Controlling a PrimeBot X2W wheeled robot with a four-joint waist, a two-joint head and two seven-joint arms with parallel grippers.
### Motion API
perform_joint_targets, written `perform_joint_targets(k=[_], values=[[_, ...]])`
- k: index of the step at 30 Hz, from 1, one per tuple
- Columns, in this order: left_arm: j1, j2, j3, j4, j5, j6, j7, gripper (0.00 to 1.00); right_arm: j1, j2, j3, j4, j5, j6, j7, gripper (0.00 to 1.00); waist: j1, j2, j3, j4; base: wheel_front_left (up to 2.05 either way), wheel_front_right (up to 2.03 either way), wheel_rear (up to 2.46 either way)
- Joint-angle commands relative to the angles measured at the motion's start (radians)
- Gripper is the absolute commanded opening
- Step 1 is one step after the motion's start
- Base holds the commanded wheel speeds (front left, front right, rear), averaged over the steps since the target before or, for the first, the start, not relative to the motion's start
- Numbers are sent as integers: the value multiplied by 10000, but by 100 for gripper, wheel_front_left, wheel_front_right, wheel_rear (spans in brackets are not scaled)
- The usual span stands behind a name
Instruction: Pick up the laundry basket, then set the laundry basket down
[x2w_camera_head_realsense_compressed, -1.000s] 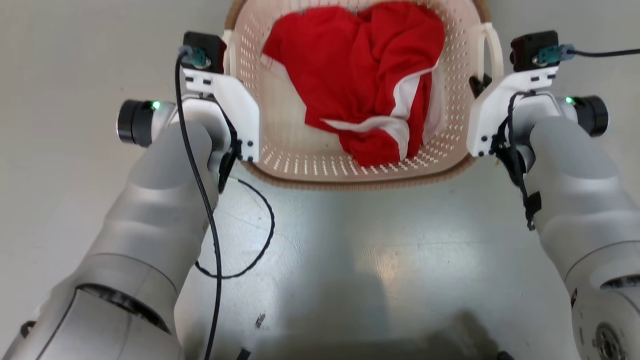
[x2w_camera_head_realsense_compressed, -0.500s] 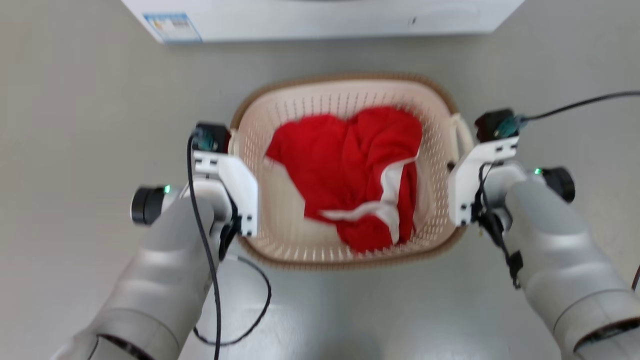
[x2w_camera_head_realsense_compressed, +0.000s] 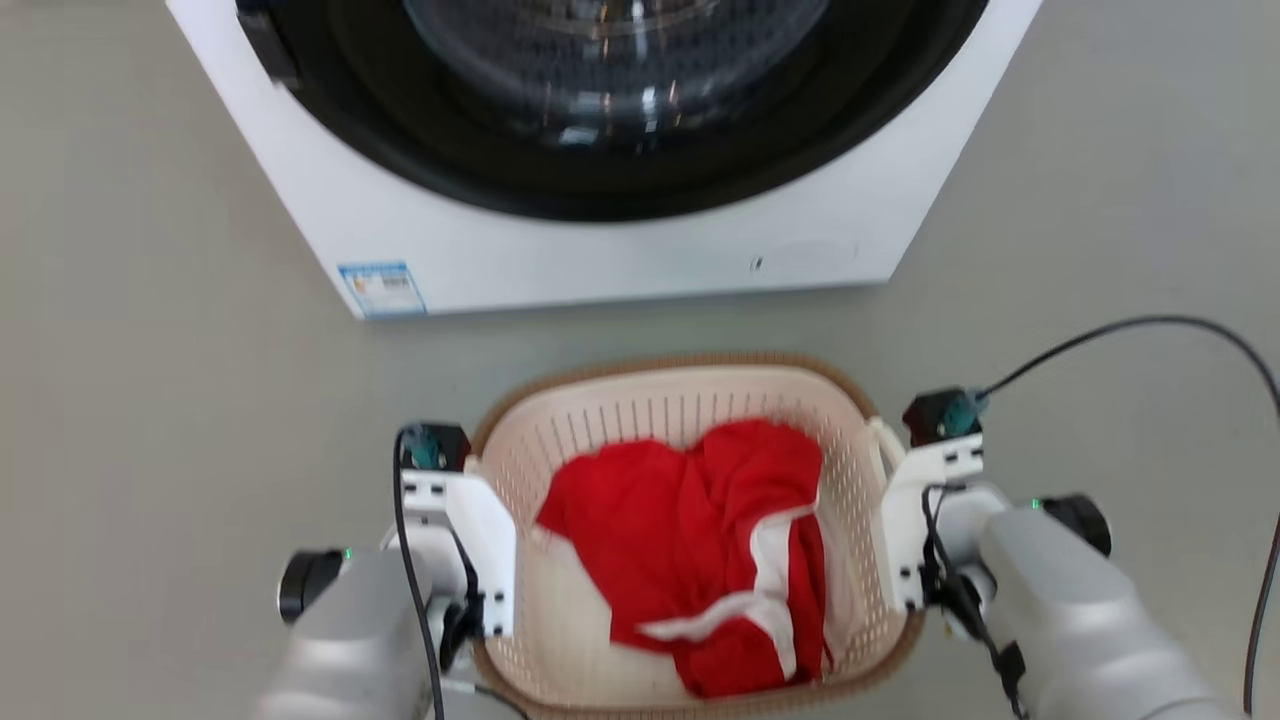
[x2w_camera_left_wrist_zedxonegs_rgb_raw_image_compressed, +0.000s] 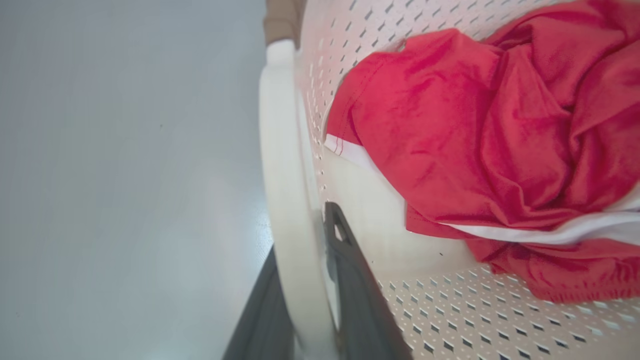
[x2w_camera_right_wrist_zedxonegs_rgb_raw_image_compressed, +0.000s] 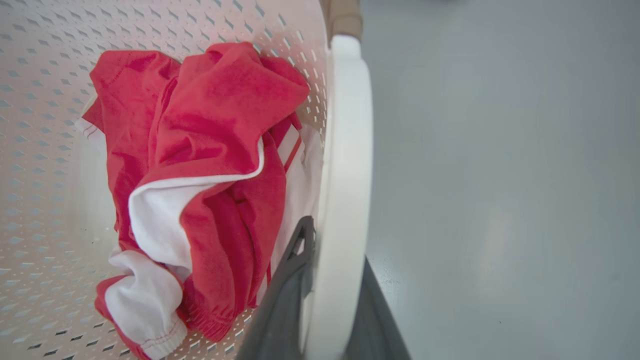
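Washing machine (x2w_camera_head_realsense_compressed: 600, 250) at top of head view. Laundry basket (x2w_camera_head_realsense_compressed: 650, 415) just in front of it, between both arms, red-and-white garment (x2w_camera_head_realsense_compressed: 690, 540) inside. Left gripper (x2w_camera_left_wrist_zedxonegs_rgb_raw_image_compressed: 300, 230) clamped on left loop handle (x2w_camera_left_wrist_zedxonegs_rgb_raw_image_compressed: 280, 150), right gripper (x2w_camera_right_wrist_zedxonegs_rgb_raw_image_compressed: 335, 240) clamped on right loop handle (x2w_camera_right_wrist_zedxonegs_rgb_raw_image_compressed: 350, 125).

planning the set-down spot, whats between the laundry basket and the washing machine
Nothing: in the head view a bare strip of grey floor separates the laundry basket from the washing machine.

One laundry basket (x2w_camera_head_realsense_compressed: 640, 408), one red garment (x2w_camera_head_realsense_compressed: 700, 520), one washing machine (x2w_camera_head_realsense_compressed: 620, 250), two claws (x2w_camera_left_wrist_zedxonegs_rgb_raw_image_compressed: 301, 240) (x2w_camera_right_wrist_zedxonegs_rgb_raw_image_compressed: 336, 247).
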Motion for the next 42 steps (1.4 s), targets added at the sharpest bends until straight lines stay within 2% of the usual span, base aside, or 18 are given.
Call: perform_joint_targets(k=[1,12,24,42], values=[[53,171,49,-230,-102,-25,-17,0,246,180,351,-223,104,75,66,0,0,0,-908,-197,0,0,0],[1244,171,-605,-784,-811,156,350,0,1042,180,969,-69,907,75,320,0,0,0,-2361,-224,0,0,0],[1534,171,-1106,-832,-1406,252,399,0,1238,180,1307,162,1474,75,514,0,0,0,-2867,-223,0,0,0],[1492,171,-1577,-722,-2069,298,331,0,1116,180,1588,403,1744,75,365,0,0,0,-3145,-52,0,0,0]])
